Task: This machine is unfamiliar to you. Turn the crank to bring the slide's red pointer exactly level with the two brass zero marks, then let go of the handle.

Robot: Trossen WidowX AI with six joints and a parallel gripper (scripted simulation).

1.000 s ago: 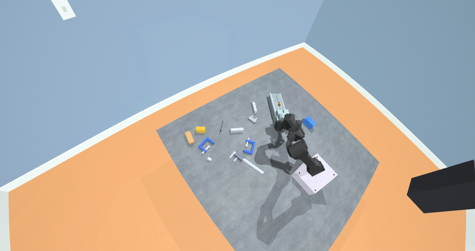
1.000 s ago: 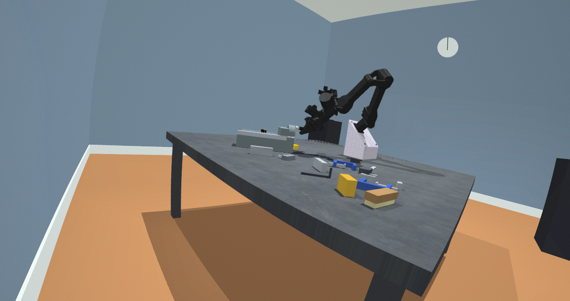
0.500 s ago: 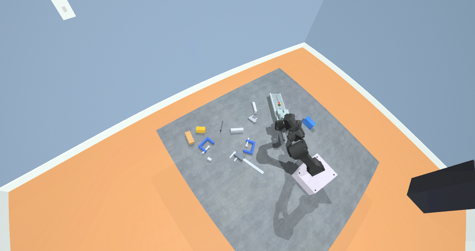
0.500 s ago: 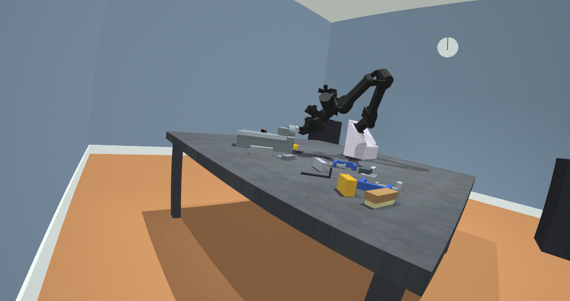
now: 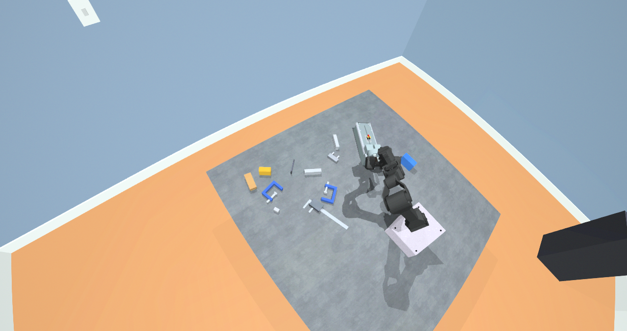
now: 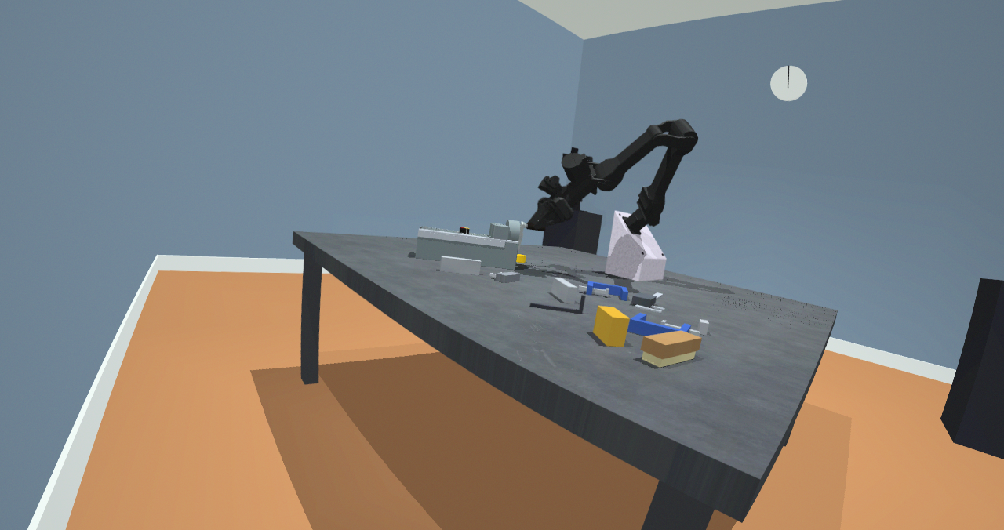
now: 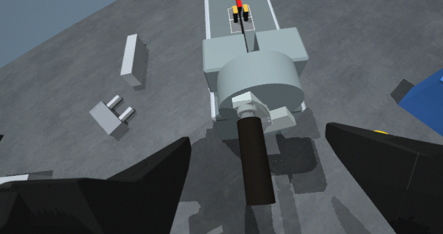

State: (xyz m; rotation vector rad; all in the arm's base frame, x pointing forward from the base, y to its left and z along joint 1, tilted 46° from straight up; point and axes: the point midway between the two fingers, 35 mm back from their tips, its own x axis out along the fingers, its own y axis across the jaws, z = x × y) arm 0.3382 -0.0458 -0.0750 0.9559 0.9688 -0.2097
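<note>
The grey machine (image 5: 360,129) (image 6: 463,248) (image 7: 221,26) has a round drum (image 7: 259,69) with a crank arm and a dark handle (image 7: 256,161) pointing toward the wrist camera. My gripper (image 7: 256,136) is open, with one finger on each side of the handle and a visible gap to both. On the slide, the red pointer (image 7: 239,3) stands between the left brass mark (image 7: 235,9) and the right brass mark (image 7: 246,7). Its tip shows slightly farther up the view than theirs; whether it is exactly level I cannot tell. The top and exterior views show these parts too small to judge.
A blue block (image 5: 408,161) (image 7: 423,100) lies right of the machine. A pale bar (image 5: 335,141) (image 7: 133,59) and a two-pronged grey piece (image 5: 333,156) (image 7: 109,118) lie left. Clamps, a hammer (image 5: 333,217) and yellow (image 5: 264,171) and orange (image 5: 250,181) blocks lie farther left.
</note>
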